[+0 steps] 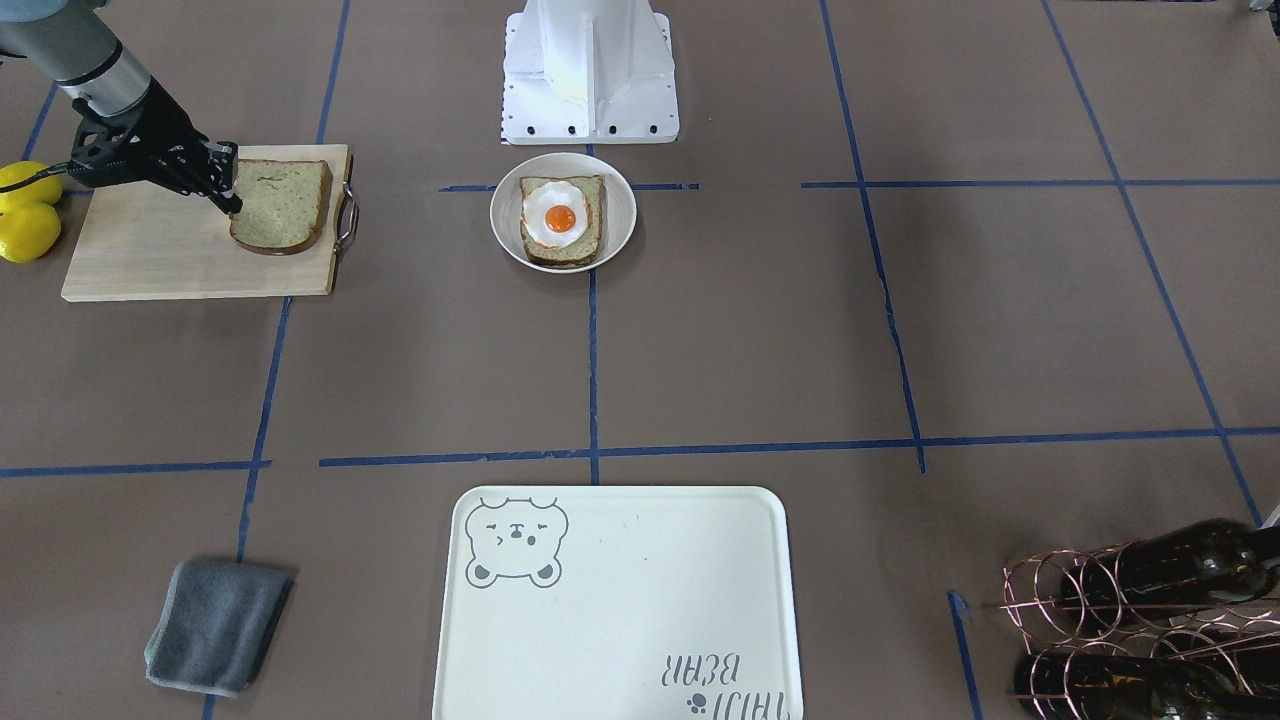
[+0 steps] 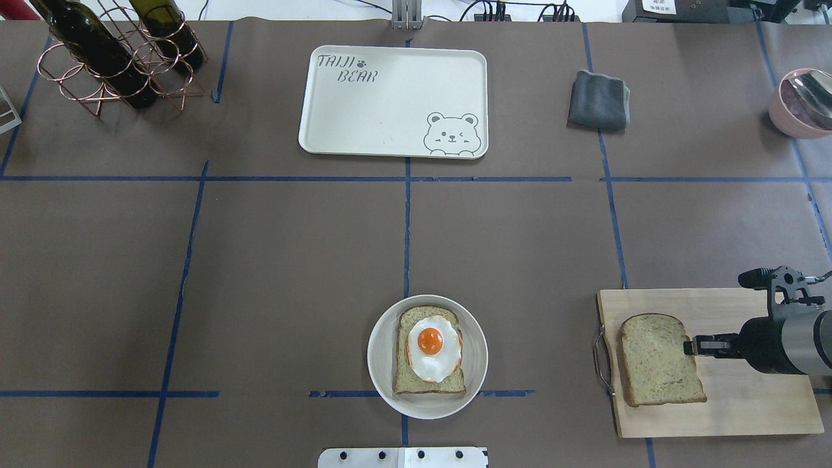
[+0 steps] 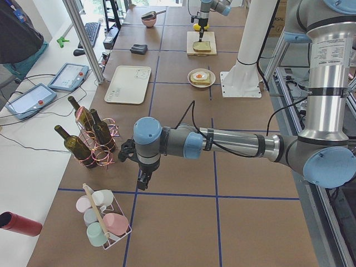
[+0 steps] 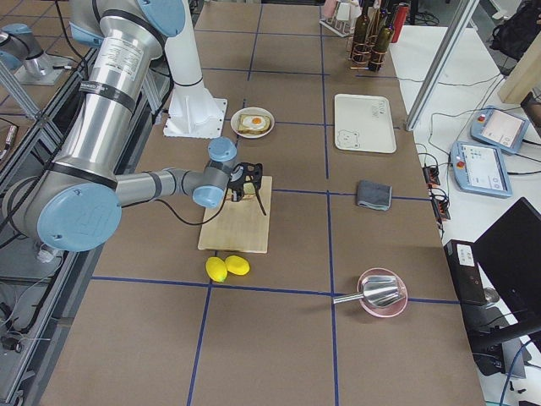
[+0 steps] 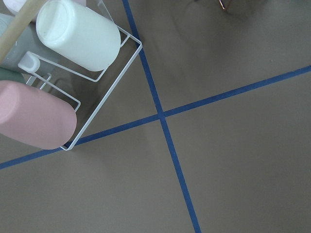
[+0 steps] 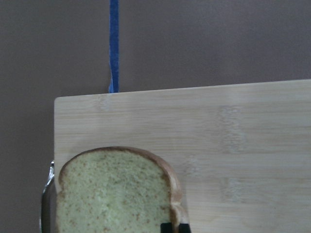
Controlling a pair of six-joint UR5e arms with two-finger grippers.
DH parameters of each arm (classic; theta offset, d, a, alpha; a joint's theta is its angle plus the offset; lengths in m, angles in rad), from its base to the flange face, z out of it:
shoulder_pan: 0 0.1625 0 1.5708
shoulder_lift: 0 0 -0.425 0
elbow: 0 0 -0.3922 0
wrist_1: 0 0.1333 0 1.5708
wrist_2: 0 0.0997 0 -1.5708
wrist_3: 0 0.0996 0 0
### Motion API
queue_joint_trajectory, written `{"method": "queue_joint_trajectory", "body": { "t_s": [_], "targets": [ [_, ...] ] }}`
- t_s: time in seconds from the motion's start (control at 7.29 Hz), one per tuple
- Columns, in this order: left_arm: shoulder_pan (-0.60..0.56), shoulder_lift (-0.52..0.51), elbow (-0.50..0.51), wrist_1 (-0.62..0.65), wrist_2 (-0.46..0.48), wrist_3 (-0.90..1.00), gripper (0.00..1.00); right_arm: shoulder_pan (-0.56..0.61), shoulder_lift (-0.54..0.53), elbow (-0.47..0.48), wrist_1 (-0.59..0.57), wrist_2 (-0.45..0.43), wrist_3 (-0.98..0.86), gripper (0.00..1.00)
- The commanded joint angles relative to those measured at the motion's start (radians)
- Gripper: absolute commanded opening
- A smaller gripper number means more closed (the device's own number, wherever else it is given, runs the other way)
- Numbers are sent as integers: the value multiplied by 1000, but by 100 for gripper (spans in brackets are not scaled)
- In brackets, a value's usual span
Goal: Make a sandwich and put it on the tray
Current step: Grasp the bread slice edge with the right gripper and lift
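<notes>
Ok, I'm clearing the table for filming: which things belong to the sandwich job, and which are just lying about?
For the job: loose bread slice, cutting board, egg-topped slice, white bowl, tray, right gripper.
Lying about: racked wine bottles, grey cloth, lemons, pink bowl, pastel cups.

A table (image 2: 292,260) covered in brown paper and divided into squares by blue tape (image 2: 407,227) is seen. Set directly on it are a cream tray (image 2: 390,110), a wooden cutting board (image 2: 747,403) with two lemons (image 1: 28,232) just beside it, a white bowl (image 2: 478,338), a folded grey cloth (image 2: 598,99), a copper wire rack (image 2: 65,68) holding dark bottles (image 2: 97,49), a pink bowl (image 2: 790,114), a white wire rack of cups (image 3: 114,222) and the white robot base (image 1: 590,90).
</notes>
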Motion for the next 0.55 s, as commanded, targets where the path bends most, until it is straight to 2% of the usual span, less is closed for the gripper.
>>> {"method": "queue_joint_trajectory", "body": {
  "t_s": [0.0,0.14,0.41],
  "targets": [
    [0,0,-2,0,0,-2,100,108,6,60,3,139,-2,0],
    [-2,0,-3,0,0,-2,100,177,25,69,8,222,-12,0],
    [-2,0,-3,0,0,-2,100,196,141,71,8,275,-9,0]
  ]
}}
